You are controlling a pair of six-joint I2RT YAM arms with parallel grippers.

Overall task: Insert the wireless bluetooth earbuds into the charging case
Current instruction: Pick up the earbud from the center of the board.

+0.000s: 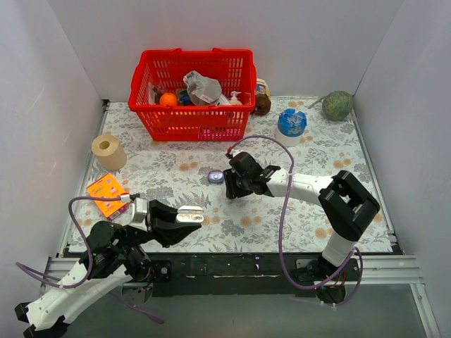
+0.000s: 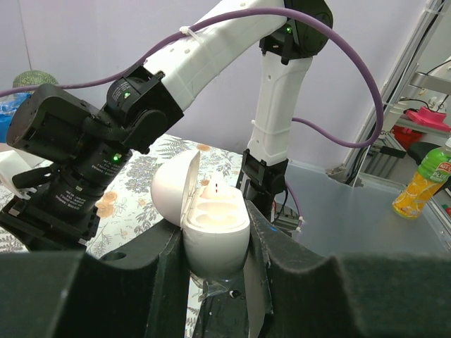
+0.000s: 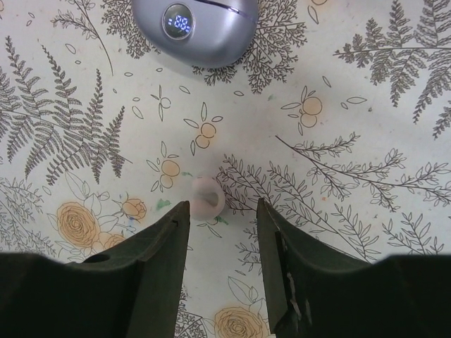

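L claw [image 2: 215,243] is clamped on the white case [image 2: 211,211], lid flipped open and wells showing, so I read it as held up off the table as a steady target for a drop-in. R claw [image 3: 222,208] is spread, jaws straddling a pale bud [image 3: 208,196] on the cloth [image 3: 352,105] w/o touching it, set up for a pinch. Grey case [image 3: 196,28] w/ lit display lies shut beyond the bud, prob. not the one in play.
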